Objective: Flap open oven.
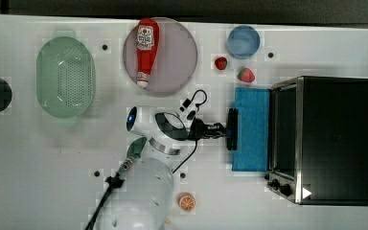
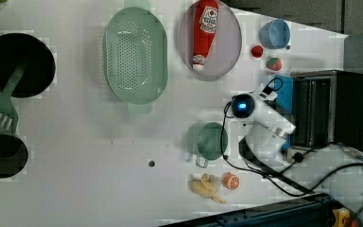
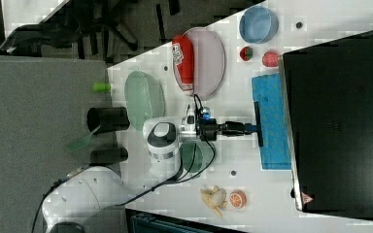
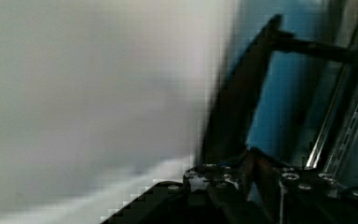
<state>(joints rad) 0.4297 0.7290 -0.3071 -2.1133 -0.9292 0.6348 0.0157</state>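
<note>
The black oven [image 1: 335, 139] stands at the top view's right, with its blue-tinted glass door [image 1: 251, 143] folded down almost flat on the table. The door's black bar handle [image 1: 232, 117] lies at the door's free edge. My gripper [image 1: 226, 130] reaches in from the top view's left and is shut on the middle of the handle. The right view shows the same grip, with the gripper [image 3: 252, 128] on the handle [image 3: 258, 114] in front of the oven [image 3: 340, 121]. In the wrist view the handle [image 4: 242, 102] runs between my fingers, with blue glass behind it.
A ketchup bottle [image 1: 146, 50] lies on a pink plate [image 1: 177, 62]. A green colander [image 1: 65, 76], a blue bowl [image 1: 243, 41] and two strawberries [image 1: 245, 74] sit nearby. An orange slice [image 1: 186, 201] lies by the arm's base, with a green cup [image 2: 208, 140] and banana [image 2: 207, 187] beside it.
</note>
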